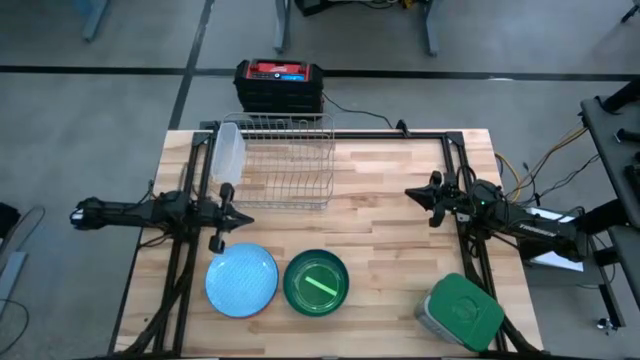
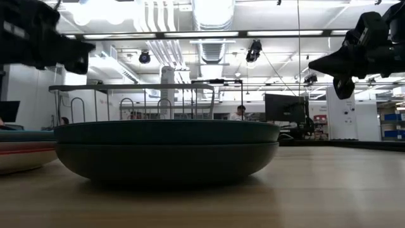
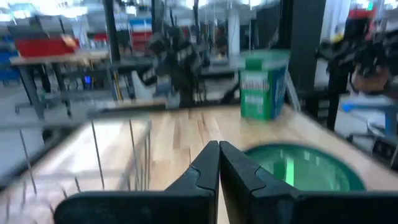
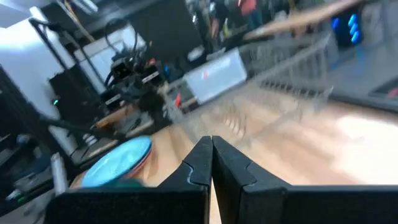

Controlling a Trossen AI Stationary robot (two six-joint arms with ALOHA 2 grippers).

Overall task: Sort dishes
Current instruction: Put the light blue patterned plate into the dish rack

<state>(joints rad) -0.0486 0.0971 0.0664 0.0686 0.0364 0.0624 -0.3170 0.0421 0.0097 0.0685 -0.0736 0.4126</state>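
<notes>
Near table edge: your dishes sat in a row, light blue plate (image 1: 241, 280) beside the dark green bowl (image 1: 316, 282), a lime green piece (image 1: 322, 284) lying inside the bowl; likely staged there so either arm could reach
Rack: wire rack (image 1: 288, 160) stood at the far side of the table (image 1: 390, 250), between the arms, probably the drop-off; one whitish plastic bin was leaning at its left end
Left gripper: your left gripper (image 1: 226, 213) hung above the wood just beyond the blue plate, fingers pressed together, holding nothing; its wrist view showed both tips (image 3: 218, 163) meeting, pointed across the bowl
Right gripper: your right gripper (image 1: 428, 197) was well apart from every dish, off the rack's right side, fingers pressed together and empty; looked like a parked pose, not a reach
Container: grey container with green lid (image 1: 460, 312) sat at the near right corner, apart from the dishes; not part of your sort
Low view: dark bowl filled the foreground, a reddish rim (image 2: 22, 149) showed at the left edge
Judgement: no dish gripped, you'd need to open a gripper before any pick
</notes>
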